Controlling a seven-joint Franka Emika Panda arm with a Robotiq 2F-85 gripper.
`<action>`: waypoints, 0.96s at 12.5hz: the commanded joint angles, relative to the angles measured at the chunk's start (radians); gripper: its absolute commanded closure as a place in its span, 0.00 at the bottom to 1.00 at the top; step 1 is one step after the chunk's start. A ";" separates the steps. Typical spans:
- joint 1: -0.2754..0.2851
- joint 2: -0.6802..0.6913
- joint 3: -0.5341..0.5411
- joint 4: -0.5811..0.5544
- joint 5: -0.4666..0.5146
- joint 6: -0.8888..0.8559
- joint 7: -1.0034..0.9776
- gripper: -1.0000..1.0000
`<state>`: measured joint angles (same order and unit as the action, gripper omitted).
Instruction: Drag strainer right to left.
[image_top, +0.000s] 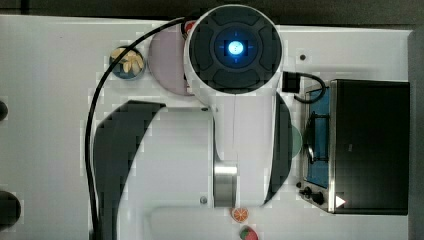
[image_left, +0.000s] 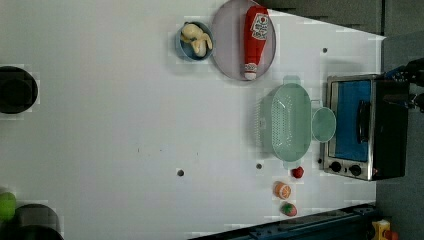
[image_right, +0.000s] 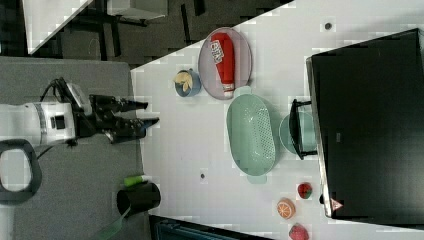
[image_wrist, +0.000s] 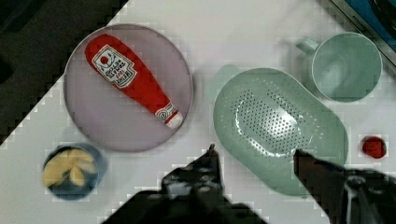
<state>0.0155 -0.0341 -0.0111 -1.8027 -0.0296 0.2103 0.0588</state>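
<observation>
- Claw (image_right: 147, 113): fingers spread, nothing between them; in the right view it hangs off to that view's left, well apart from the strainer. Wrist view shows both fingertips (image_wrist: 212, 156) apart, w/ the strainer's rim seen in the gap.
- Strainer (image_left: 287, 122): pale mint oval, holes across the floor, sits flat on the white table (image_left: 125, 110). In the left view it's on the left view's right side, just beside the cup; untouched.
- Cup (image_left: 323, 124): small round mint one w/ handle, between strainer and toaster oven (image_left: 362, 127); looks to touch or nearly touch the strainer, can't tell which.
- Plate (image_left: 227, 45): round pinkish-grey, near the strainer but apart from it, toward the left view's top. Ketchup bottle (image_left: 255, 37) lies flat on it.
- Blue bowl (image_left: 186, 47) w/ pale yellowish pieces inside, just beside the plate on the left view's left.
- Small red thing (image_left: 298, 172) just beside the strainer's end, on the left view's lower side; orange slice (image_left: 282, 190) and strawberry (image_left: 288, 209) further toward the table edge.
- Top view: arm's white body (image_top: 235, 100) covers mid-table; plate edge, bowl, oven, orange slice peek out around it.
</observation>
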 joint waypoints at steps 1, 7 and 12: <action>0.012 -0.530 -0.049 -0.303 -0.015 -0.225 0.025 0.21; 0.013 -0.465 -0.046 -0.424 -0.015 -0.151 0.045 0.00; 0.013 -0.303 -0.043 -0.628 -0.015 0.247 0.202 0.00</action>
<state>0.0178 -0.3638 -0.0547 -2.3672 -0.0467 0.4514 0.1571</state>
